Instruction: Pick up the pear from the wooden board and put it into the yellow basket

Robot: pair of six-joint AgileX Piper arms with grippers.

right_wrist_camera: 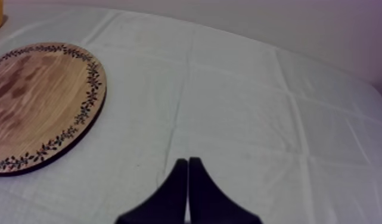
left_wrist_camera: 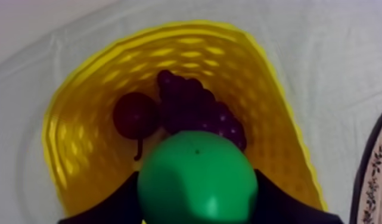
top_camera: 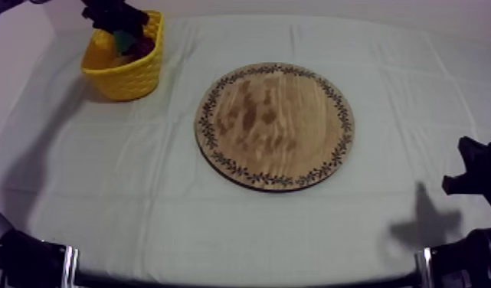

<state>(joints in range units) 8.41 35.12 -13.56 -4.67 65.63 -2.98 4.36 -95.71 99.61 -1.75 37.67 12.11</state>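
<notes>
Well, my left gripper (top_camera: 122, 23) is over the yellow basket (top_camera: 129, 76), and it has the pear (left_wrist_camera: 196, 182) in it. My two black fingers (left_wrist_camera: 103, 210) are spread wide, one on each side of the pear, and they press on it. The pear is green and round. It hangs inside the ring of the basket's rim, over the part nearest to me.

Farther back in the basket lie the grapes (left_wrist_camera: 196, 107). The small red fruit (left_wrist_camera: 135, 115) lies right beside them and touches them. I cannot tell if the pear touches the grapes. The yellow wall goes all round the fruit, and there is some yellow floor free next to the red fruit.

The basket stands in the far left corner of the table (top_camera: 179, 214), close to the far edge. The board (top_camera: 275, 126) lies flat in the middle, and its top is bare wood out to the leafy rim. The basket and the board do not touch; a strip of cloth (top_camera: 175, 99) lies between them.

My right gripper (right_wrist_camera: 188, 170) is well above the cloth at the right side. Its fingers are pressed together into a thin point, and they hold nothing. The rim of the board is well apart from it. In front of it the cloth runs wide and free up to the far edge of the table.
</notes>
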